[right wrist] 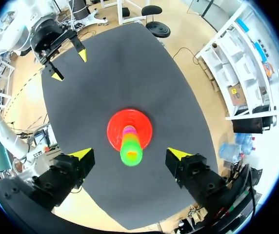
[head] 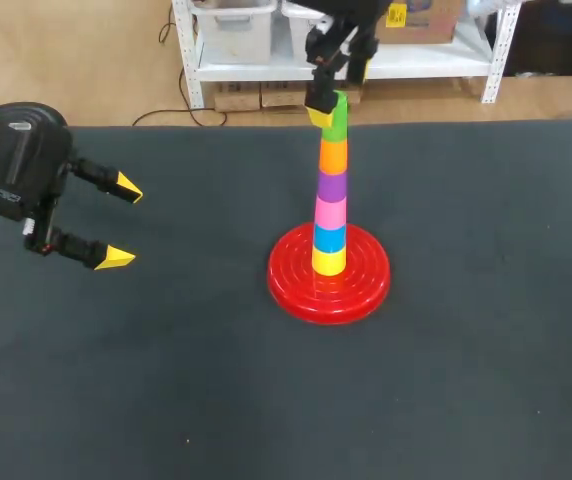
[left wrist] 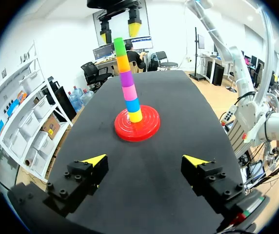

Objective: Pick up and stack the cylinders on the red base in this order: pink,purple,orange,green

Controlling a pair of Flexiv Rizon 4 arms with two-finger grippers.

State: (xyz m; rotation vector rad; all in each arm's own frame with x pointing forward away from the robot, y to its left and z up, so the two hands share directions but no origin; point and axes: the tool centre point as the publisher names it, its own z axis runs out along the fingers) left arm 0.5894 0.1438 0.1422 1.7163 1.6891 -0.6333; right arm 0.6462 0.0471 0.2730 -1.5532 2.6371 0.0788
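Green cylinder (head: 336, 126) tops the stack on the red base (head: 329, 290), above orange (head: 333, 157), purple (head: 332, 187) and pink (head: 330, 214), mid-worktop (head: 466, 350). The right gripper (right wrist: 130, 154) hangs just above it, released. The left gripper (head: 123, 223), at 9 o'clock, is also released.

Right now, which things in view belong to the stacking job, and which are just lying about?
Job: red base, yellow cylinder, blue cylinder, pink cylinder, purple cylinder, orange cylinder, green cylinder, stacked; right tool above.
Other: left tool, off aside.
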